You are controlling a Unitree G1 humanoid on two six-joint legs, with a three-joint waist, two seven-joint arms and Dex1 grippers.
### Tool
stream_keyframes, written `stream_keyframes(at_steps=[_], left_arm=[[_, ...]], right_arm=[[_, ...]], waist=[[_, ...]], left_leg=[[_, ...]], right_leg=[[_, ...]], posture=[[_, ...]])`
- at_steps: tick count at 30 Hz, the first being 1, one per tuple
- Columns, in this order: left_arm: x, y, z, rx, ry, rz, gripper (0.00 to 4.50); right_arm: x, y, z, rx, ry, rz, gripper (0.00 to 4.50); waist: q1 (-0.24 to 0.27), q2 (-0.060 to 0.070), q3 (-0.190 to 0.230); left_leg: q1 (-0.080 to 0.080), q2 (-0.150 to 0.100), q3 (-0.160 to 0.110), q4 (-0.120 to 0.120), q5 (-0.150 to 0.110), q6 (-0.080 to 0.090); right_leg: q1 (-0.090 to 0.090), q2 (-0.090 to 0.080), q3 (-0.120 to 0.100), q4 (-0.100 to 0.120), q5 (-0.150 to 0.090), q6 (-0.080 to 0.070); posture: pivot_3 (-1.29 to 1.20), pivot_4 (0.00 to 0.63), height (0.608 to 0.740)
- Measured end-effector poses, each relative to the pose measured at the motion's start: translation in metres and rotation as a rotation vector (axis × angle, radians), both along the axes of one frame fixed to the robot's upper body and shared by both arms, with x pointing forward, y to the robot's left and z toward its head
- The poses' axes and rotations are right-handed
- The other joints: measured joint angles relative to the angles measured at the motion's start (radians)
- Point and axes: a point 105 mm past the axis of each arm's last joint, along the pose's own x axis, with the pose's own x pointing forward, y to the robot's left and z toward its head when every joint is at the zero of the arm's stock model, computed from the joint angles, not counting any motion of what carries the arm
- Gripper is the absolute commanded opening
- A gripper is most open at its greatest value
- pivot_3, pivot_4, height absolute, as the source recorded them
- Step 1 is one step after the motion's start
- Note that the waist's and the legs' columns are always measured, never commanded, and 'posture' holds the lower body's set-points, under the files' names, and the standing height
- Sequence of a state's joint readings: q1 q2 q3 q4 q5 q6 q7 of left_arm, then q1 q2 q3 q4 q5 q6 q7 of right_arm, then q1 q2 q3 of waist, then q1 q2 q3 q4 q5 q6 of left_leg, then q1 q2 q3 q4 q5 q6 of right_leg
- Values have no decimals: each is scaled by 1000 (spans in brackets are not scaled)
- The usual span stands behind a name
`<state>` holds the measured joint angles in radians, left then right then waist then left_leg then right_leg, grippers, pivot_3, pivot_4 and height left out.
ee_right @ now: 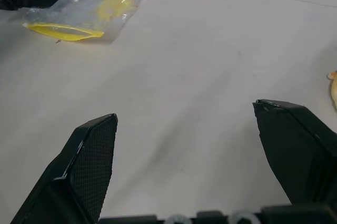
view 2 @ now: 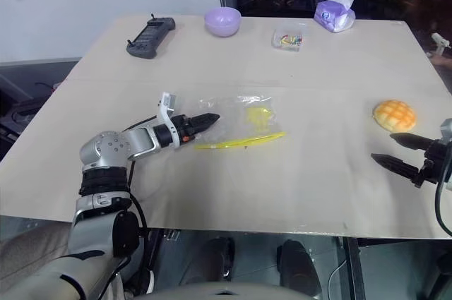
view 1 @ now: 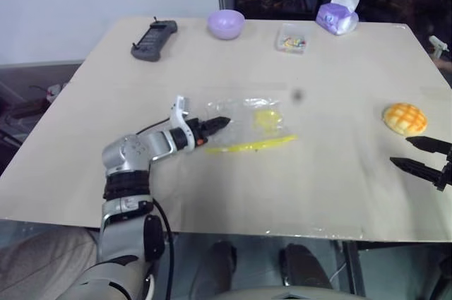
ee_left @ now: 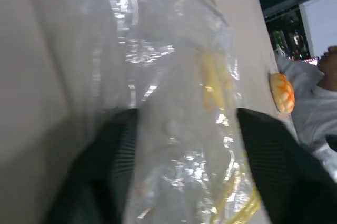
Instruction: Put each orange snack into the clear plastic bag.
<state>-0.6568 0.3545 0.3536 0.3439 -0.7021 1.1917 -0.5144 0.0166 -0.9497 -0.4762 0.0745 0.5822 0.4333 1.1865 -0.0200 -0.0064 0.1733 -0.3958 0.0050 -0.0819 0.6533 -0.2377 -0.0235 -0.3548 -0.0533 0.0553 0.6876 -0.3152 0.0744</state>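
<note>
So far our left gripper [view 1: 220,123] straddled the bag [view 1: 251,125], grip unclear. Our right gripper [view 1: 422,155] gaped empty; the bun [view 1: 405,118] remained unbagged.

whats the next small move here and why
Probably close the left gripper on the clear plastic bag: the bag's edge lies between its fingers, which are not yet pinched. The orange snack sits apart on the table beside the open right gripper, so the bag needs securing first.

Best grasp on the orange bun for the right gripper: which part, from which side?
Probably across the orange bun's domed sides near its base. It sits flat and apart on the table, just ahead of the open right gripper, so approach low from the robot's side.
</note>
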Motion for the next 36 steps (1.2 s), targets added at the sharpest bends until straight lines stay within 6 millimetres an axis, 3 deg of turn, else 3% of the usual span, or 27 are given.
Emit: stream_keyframes(at_steps=[5, 10, 16, 22, 29, 36], left_arm=[[-16, 7, 4, -29, -14, -28, 2992], [-35, 31, 17, -56, -59, -33, 2992], [-44, 43, 7, -54, -33, -13, 2992], [-38, 32, -5, -36, -10, -27, 2992], [-10, 1, -1, -45, -26, -48, 2992], [1, -15, 1, -66, -29, -61, 2992]], right_arm=[[0, 0, 0, -2, -1, 1, 4500], [1, 0, 0, -4, -4, -5, 4500], [2, 0, 1, -5, -5, -3, 4500], [3, 1, 1, -6, -9, -2, 4500], [0, 1, -4, -1, 4, -8, 4500], [-3, 2, -9, -2, 16, -15, 4500]], waist=[[-4, -1, 1], [-10, -1, 1], [-10, -2, 1], [-9, -2, 2], [6, -2, 1], [4, -2, 1]], left_leg=[[-2, 1, 0, -2, 0, 0], [-4, 1, 0, -2, 0, 0], [-4, 1, 0, -3, 0, 0], [-4, 0, 0, -3, 0, 0], [-4, 0, -1, -3, 0, 0], [-4, 0, -1, -4, 0, 0]], right_leg=[[-2, 0, 0, -3, 0, 0], [-3, 0, 0, -3, 0, 0], [-3, 0, 0, -4, 0, 0], [-3, 0, 0, -5, 0, 0], [-2, 0, -2, -6, 0, 0], [-2, 0, -1, -7, 0, 0]], posture=[[0, 150, 740], [0, 150, 740], [0, 150, 740], [0, 150, 740], [0, 150, 740], [0, 150, 740]])
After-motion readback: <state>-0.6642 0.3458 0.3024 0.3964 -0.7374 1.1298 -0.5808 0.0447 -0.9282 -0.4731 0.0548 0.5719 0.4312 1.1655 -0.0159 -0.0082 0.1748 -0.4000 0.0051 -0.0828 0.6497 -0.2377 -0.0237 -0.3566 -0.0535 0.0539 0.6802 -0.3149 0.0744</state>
